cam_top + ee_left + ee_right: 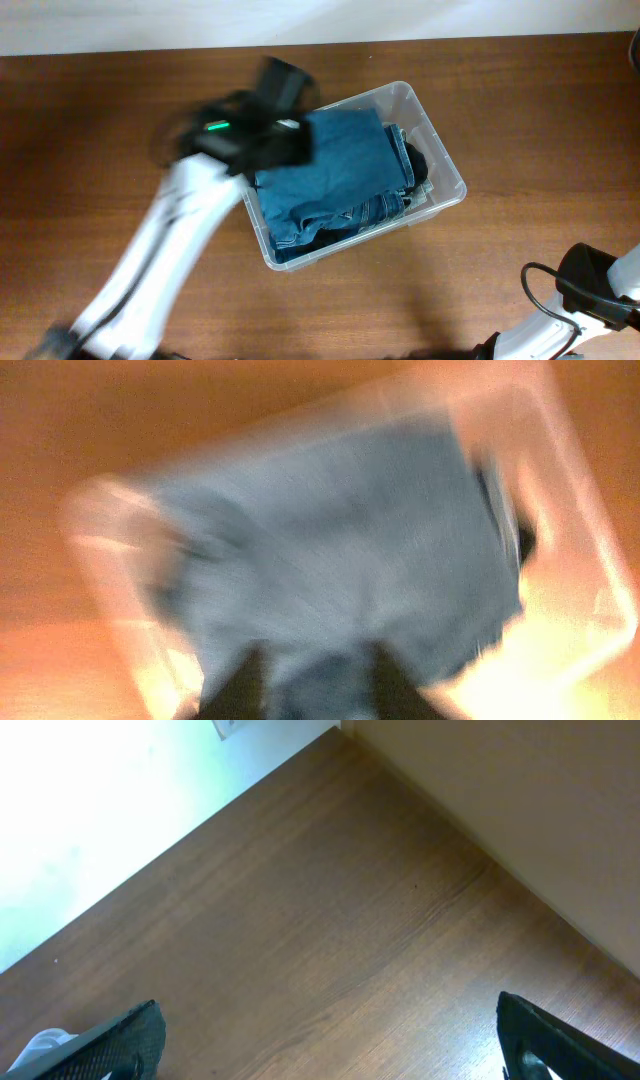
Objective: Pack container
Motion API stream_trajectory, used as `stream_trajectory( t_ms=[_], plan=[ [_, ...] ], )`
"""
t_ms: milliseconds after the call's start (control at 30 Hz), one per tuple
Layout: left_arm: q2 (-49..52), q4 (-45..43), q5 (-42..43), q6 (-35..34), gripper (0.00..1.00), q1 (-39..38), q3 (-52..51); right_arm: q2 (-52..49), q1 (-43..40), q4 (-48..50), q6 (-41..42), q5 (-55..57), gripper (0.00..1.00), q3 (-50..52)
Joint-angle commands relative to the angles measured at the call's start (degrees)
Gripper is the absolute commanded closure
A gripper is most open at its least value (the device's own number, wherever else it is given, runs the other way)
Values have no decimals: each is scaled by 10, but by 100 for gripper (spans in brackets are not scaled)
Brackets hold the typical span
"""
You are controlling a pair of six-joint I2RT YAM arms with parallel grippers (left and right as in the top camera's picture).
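The container (446, 172), a clear plastic tub, stands at the table's middle, turned at an angle. It holds folded blue jeans (340, 165) and a dark garment (418, 160) at its right end. My left arm (245, 135) is blurred and hangs over the tub's left end. The left wrist view is blurred: the left gripper (318, 685) has its fingers apart high above the jeans (340, 550) and the container (590, 560). My right gripper (325, 1040) is wide open and empty over bare table. The right arm (600, 285) is at the front right corner.
The brown wooden table (520, 90) lies all round the tub. A pale wall (120, 800) runs along the table's far edge. A black cable (535, 285) loops beside the right arm.
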State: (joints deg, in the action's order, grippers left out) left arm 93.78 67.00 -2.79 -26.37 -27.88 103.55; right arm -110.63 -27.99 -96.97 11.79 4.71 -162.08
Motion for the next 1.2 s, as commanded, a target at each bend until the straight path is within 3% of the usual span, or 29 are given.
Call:
stream_trajectory(
  t_ms=[0, 133, 367, 400, 433, 467, 600, 733, 1033, 1067, 1167],
  plan=[
    [-94, 10, -139, 1, 1, 70, 15, 6, -2, -3, 0, 3, 2, 1],
    [-144, 28, -191, 2, 1, 140, 15, 6, -2, -3, 0, 3, 2, 1],
    [-174, 110, -173, 1, 1, 195, 15, 6, -2, -3, 0, 3, 2, 1],
    [-171, 122, -157, 2, 33, 195, 15, 6, -2, -3, 0, 3, 2, 1],
    [-168, 135, -140, 1, 84, 195, 15, 6, -2, -3, 0, 3, 2, 1],
    [-164, 150, -120, 1, 99, 195, 15, 6, -2, -3, 0, 3, 2, 1],
    [-143, 202, -47, 1, 99, 195, 10, 6, -2, -3, 0, 3, 2, 1],
    [-136, 190, 68, 2, 99, 195, -47, 6, -2, -3, 0, 3, 2, 1],
    [-136, -3, 243, 1, 99, 195, -299, 6, -2, -3, 0, 3, 2, 1],
    [-134, -32, 261, 1, 96, 195, -324, 6, -2, -3, 0, 3, 2, 1],
    [-128, -86, 290, 1, 44, 195, -369, 6, -2, -3, 0, 3, 2, 1]
  ],
)
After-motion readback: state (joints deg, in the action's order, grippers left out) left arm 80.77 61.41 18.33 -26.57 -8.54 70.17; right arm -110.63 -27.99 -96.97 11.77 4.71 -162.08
